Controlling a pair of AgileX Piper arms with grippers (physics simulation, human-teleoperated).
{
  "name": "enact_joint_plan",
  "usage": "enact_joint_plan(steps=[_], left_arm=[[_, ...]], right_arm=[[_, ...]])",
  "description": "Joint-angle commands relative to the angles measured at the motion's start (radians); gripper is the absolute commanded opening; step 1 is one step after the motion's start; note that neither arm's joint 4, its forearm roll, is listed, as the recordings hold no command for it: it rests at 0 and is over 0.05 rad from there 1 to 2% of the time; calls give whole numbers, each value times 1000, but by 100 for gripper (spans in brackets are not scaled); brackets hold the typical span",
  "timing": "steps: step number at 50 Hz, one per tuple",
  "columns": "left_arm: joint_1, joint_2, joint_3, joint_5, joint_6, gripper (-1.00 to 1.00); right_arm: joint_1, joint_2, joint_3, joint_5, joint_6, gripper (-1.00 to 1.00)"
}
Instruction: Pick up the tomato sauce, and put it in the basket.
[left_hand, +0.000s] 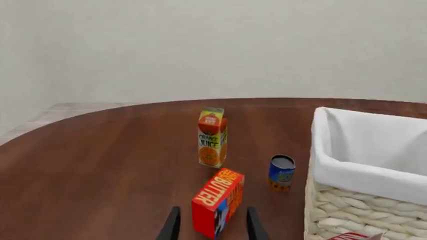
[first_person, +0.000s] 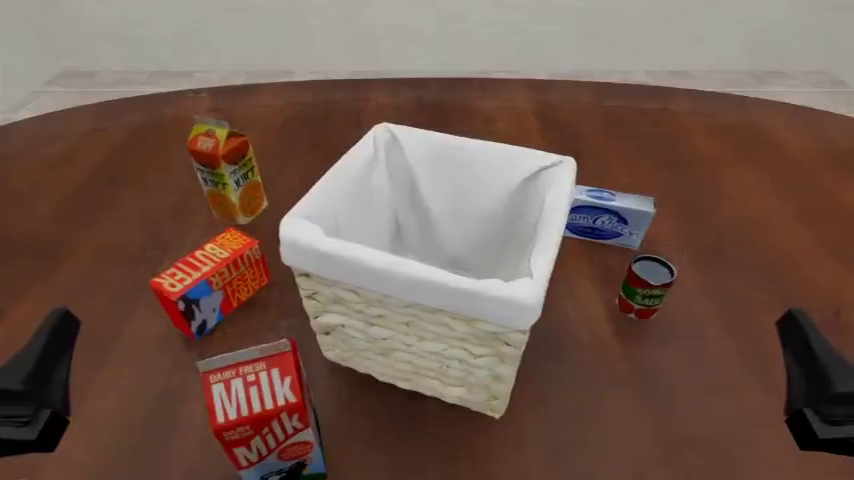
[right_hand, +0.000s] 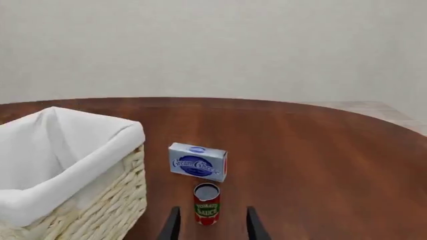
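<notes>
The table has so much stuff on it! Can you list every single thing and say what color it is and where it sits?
Woven cream wicker basket with white cloth lining: one, middle of the table.
Small red tomato sauce can with green-and-white label: one, right of the basket.
Blue-and-white cream cheese box: one, behind the sauce can.
Orange juice carton: one, orange and yellow, back left.
Red butter box: one, left of the basket.
Red-and-white milk carton: one, front left.
Small blue can: one, by the basket's left side.
Round brown wooden table: one.
Left claw: black, open.
Right claw: black, open.

basket (first_person: 424, 345) mid-table, tomato sauce (first_person: 647, 287) to its right, cream cheese box (first_person: 609, 216) just behind the sauce
</notes>
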Motion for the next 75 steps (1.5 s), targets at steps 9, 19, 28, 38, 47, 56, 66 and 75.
enact_joint_plan(steps=[9,19,28,38,47,56,66,75], left_arm=[[9,26,-4,-19,0,100],[9,22,0,-19,0,100],[9,29,1,-25,0,100],[8,28,-2,-28,10,100],[9,40,0,-37,5,100],[9,41,1,-39,4,100],[9,44,0,-40,4,100],[9,56,1,-52,4,100]], right_arm=[[6,1,-2,0,3,100],[6,8,0,-9,4,100],[6,20,1,-19,7,100],[48,136,-178,66,45,100],[100,361,-332,128,32,100],[118,494,-434,212,90,100],[130,638,-579,328,81,100],[135,758,-694,414,61,100]])
